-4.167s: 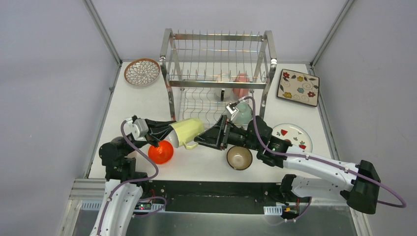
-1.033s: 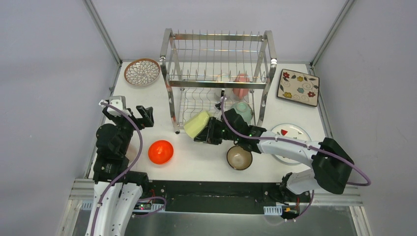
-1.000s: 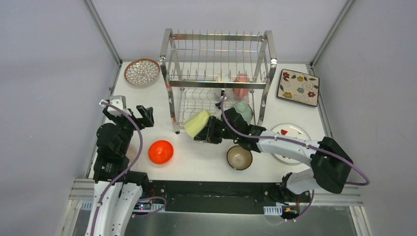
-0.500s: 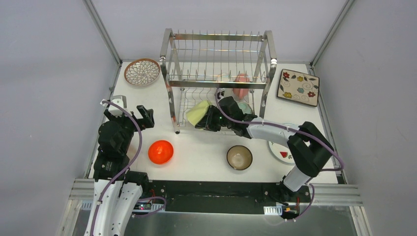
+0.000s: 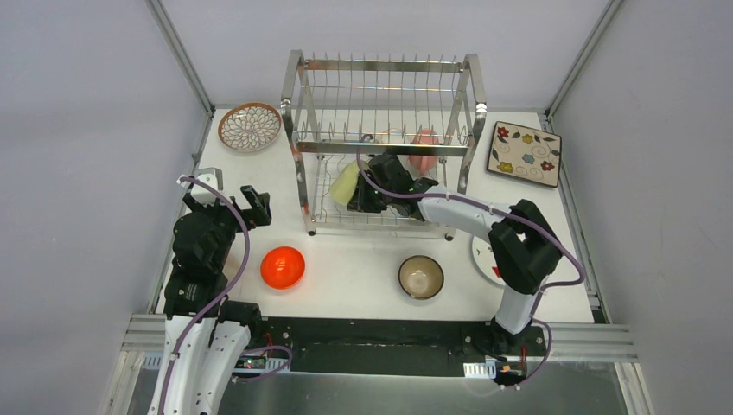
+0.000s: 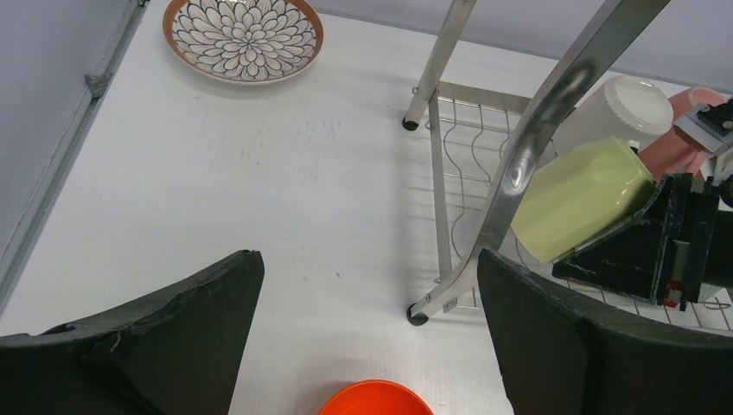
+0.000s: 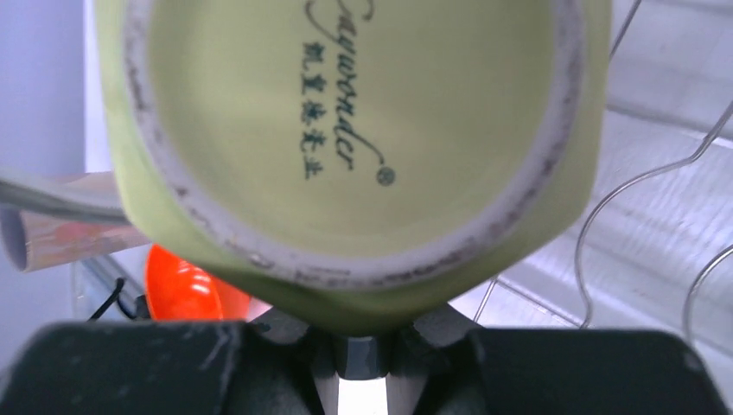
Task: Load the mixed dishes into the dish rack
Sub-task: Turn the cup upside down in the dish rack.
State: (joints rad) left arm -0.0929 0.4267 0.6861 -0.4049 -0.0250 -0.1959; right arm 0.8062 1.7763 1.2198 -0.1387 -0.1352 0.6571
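Note:
My right gripper (image 5: pixel 363 195) is shut on the handle of a pale yellow-green cup (image 5: pixel 346 182), held on its side inside the lower tier of the steel dish rack (image 5: pixel 385 65). In the right wrist view the cup's underside (image 7: pixel 346 130) fills the frame above the right gripper (image 7: pixel 359 346). My left gripper (image 5: pixel 226 201) hangs open and empty over the table left of the rack. From the left wrist view, the cup (image 6: pixel 583 197) shows behind a rack post (image 6: pixel 536 130). A white mug (image 6: pixel 624 108) and a pink cup (image 6: pixel 691 147) sit in the lower tier.
An orange bowl (image 5: pixel 283 267) and a brown bowl (image 5: pixel 421 277) stand on the table in front. The petal-pattern plate (image 5: pixel 249 126) lies at the back left, the square floral plate (image 5: pixel 524 153) at the back right. The strawberry plate (image 5: pixel 481 253) is mostly hidden behind my right arm.
The right arm has carried the yellow-green cup from in front of the rack back into its lower tier. The left arm has moved aside and opened.

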